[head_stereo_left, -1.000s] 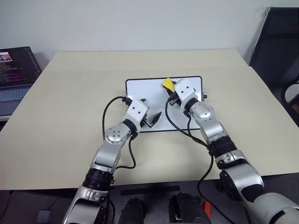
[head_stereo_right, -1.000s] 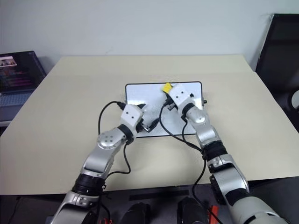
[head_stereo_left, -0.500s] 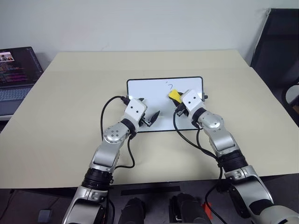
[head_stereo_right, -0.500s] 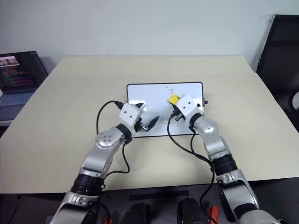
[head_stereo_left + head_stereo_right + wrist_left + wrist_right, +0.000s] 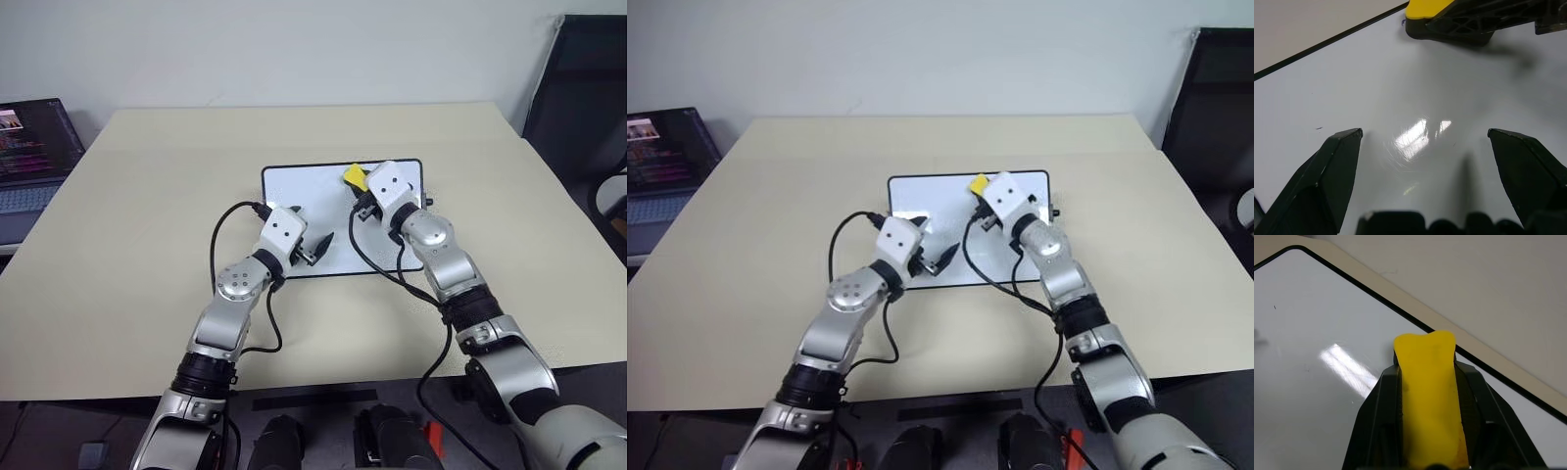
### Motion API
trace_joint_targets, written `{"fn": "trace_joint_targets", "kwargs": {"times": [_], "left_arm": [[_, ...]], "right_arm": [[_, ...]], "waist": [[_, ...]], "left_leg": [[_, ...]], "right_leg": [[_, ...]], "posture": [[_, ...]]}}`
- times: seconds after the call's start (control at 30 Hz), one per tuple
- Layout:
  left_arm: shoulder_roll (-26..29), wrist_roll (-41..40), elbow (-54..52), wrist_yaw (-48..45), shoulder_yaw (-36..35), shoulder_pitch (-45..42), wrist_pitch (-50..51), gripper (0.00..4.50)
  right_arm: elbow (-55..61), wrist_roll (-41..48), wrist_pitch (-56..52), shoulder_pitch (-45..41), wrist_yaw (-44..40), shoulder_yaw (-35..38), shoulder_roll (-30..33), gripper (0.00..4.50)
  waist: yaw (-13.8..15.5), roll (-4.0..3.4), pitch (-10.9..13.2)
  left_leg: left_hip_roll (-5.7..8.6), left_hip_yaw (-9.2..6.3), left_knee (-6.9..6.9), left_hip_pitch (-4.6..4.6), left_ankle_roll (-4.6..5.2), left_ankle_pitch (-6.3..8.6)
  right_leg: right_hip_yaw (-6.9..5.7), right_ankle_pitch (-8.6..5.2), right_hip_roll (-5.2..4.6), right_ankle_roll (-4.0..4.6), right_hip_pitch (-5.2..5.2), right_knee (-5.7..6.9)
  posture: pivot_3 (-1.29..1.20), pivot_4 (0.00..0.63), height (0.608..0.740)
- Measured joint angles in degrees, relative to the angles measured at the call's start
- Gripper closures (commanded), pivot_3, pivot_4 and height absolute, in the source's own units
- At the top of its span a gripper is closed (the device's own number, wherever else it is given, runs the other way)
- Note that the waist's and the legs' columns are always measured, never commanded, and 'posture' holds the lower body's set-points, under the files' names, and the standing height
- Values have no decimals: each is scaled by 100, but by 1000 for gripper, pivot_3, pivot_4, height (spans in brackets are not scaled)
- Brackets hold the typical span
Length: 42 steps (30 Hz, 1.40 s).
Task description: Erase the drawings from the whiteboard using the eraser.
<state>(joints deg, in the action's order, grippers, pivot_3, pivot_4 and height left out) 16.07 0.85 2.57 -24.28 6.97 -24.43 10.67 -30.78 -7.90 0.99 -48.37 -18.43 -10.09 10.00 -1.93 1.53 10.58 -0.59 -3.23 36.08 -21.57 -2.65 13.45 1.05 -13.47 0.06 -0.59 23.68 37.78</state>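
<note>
A: Start with the counter (image 5: 147,245): a wide beige top, and the board (image 5: 294,191) lies flat near its middle. A laptop (image 5: 29,157) sits well off to the board's left, a dark chair (image 5: 578,88) well off to its right.

B: And your arms?

A: Both reach over the board. Your right tool (image 5: 359,181) is near the board's far edge, pressed together on the eraser (image 5: 353,176). Your left tool (image 5: 315,250) hovers over the board's left-middle part with its fingers (image 5: 1327,176) spread and nothing between them.

B: Where exactly is the eraser?

A: Pinched in the right tool, yellow side up, its tip poking out past the fingers right beside the board's far frame. From the left wrist view its black underside looks to rest on the white surface.

B: How will it handle?

A: I'd judge it light and somewhat soft; the yellow top bulges where it's squeezed. Your hold across the long sides looks right, so keep it flat to wipe with the whole underside.

B: The board?

A: Glossy, likely slick on the counter. It may slide under the strokes, so your left tool could steady its near edge.

B: Drawings?

A: Only a tiny dark speck (image 5: 1274,307) and a bit of blue pen mark by the eraser's tip show; whatever lies under the eraser is hidden.
</note>
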Motion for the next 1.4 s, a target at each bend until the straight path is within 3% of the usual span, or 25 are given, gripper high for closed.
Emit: {"fn": "trace_joint_targets", "kwargs": {"times": [0.63, 1.13, 1.4], "left_arm": [[3, 5, 0, -1, -14, 1, 1, 0], [41, 4, 2, -6, -57, -31, 5, 0], [-66, 5, 141, -12, -8, -179, -55, 0]], "right_arm": [[77, -1, 0, 121, 31, -11, -97, 3371], [1559, 123, -883, 1133, -247, 145, 492, 3371], [1853, 121, -1130, 1261, -237, 148, 462, 3371]], "waist": [[10, -1, 0], [39, 1, -1], [26, 1, -1]], "left_leg": [[-1, -3, 0, -10, 0, 0], [3, -6, 5, 0, 0, 0], [4, -4, 4, 3, 0, 0]], "right_leg": [[-2, 0, 0, 0, 8, 0], [-5, 0, -5, -1, -5, 1], [-4, 0, -2, -2, -8, -3]], "posture": [[0, 150, 740], [0, 150, 740], [0, 150, 740]]}}
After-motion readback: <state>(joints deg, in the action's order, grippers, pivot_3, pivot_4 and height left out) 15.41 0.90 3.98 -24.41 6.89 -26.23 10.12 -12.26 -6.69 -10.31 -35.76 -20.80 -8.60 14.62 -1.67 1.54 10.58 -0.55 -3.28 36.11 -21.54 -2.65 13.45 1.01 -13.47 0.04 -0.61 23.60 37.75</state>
